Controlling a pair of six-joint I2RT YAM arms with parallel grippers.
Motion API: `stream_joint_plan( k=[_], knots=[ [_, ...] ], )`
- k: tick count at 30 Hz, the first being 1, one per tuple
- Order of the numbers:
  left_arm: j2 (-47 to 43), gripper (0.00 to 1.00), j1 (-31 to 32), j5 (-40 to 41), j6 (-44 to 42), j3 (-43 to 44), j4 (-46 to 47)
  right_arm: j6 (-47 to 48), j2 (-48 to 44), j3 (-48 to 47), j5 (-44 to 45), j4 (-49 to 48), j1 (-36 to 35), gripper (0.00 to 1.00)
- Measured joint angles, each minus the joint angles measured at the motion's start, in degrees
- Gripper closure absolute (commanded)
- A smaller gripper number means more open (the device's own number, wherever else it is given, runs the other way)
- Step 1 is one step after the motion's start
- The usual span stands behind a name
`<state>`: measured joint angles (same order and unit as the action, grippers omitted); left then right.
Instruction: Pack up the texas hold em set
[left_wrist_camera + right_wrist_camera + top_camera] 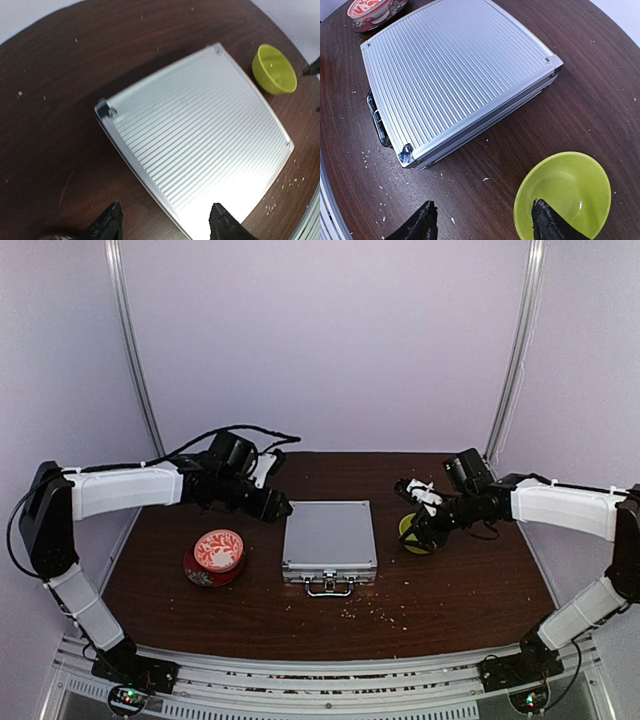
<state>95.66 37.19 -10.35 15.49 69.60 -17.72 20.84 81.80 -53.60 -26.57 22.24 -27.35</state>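
Case shut, flat between both arms.
Case (330,537) handle faces near edge; left gripper (165,225) and right gripper (482,225) gape empty, flanking it.

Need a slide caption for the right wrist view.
Closed silver case lies flat on the brown table, lime-green bowl beside it, open right gripper hovering empty.

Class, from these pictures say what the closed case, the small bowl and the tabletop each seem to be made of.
Case: likely aluminium, ribbed satin silver panel with bright glare. Bowl: probably plastic, uniform glossy lime green. Tabletop: dark wood or wood-look laminate, faint grain; cannot tell which.
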Motion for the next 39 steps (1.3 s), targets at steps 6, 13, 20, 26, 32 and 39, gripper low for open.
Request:
stream_joint_plan(
  k=[6,13,20,26,32,39],
  knots=[
    [-0.55,0.31,3.34,2.16,1.7,-7.93,-1.86,-1.36,9.57,-5.92,-3.23,2.78,-0.55,0.33],
    [-0.55,0.31,3.74,2.6,3.78,-12.17,0.55,-2.14,18.56,-11.65,-8.39,6.95,-1.2,0.3],
    [-0.52,0.32,6.03,-0.02,4.13,-14.14,5.66,-2.23,21.92,-15.06,-13.09,9.86,-1.66,0.29],
    [0.61,0.34,8.63,-2.03,4.0,-14.16,8.31,-1.99,23.02,-17.07,-14.21,12.02,-1.66,0.3],
    [3.21,0.35,11.17,-2.32,3.69,-12.9,9.07,-1.51,23.02,-18.47,-13.86,13.88,-1.66,0.29],
    [5.64,0.35,15.56,-2.43,2.71,-10.56,8.2,-1.68,22.97,-19.34,-8.61,15.61,-1.14,0.29]
  ],
)
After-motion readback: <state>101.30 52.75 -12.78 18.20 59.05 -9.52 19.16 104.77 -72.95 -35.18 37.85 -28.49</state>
